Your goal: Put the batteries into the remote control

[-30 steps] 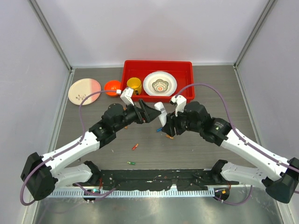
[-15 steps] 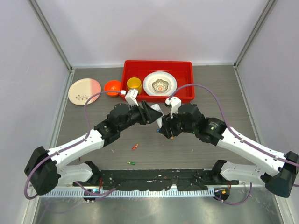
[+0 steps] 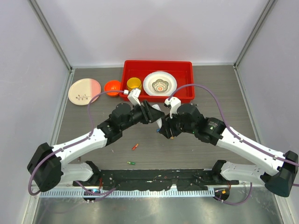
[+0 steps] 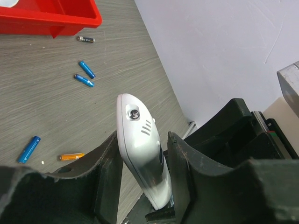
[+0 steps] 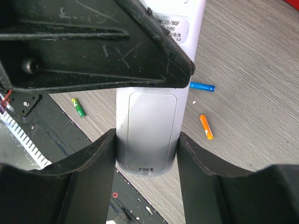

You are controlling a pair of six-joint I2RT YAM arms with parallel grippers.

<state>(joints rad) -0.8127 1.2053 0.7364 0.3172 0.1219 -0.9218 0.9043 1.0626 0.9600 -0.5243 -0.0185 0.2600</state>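
The white remote control (image 3: 160, 120) hangs over the table's middle, between both arms. My right gripper (image 5: 147, 134) is shut on the lower end of the remote control (image 5: 152, 126), whose back cover faces that camera. My left gripper (image 4: 142, 136) is closing on the upper part of the remote control (image 4: 140, 144), one finger (image 5: 93, 51) lying across the back. Loose batteries lie on the table: blue ones (image 4: 86, 69) (image 4: 29, 149) (image 5: 202, 86), orange ones (image 4: 71, 157) (image 5: 206, 127), a green one (image 5: 78, 107) (image 3: 131, 163) and a reddish one (image 3: 135, 146).
A red tray (image 3: 159, 62) at the back holds a yellow cup (image 3: 134, 84) and a patterned white dish (image 3: 160, 84). An orange bowl (image 3: 112, 87) and a pink-white plate (image 3: 84, 91) sit to its left. Grey walls close in both sides.
My left arm has swung right up to the remote and its jaws are closing round it. The right gripper has kept its hold and shifted slightly left.
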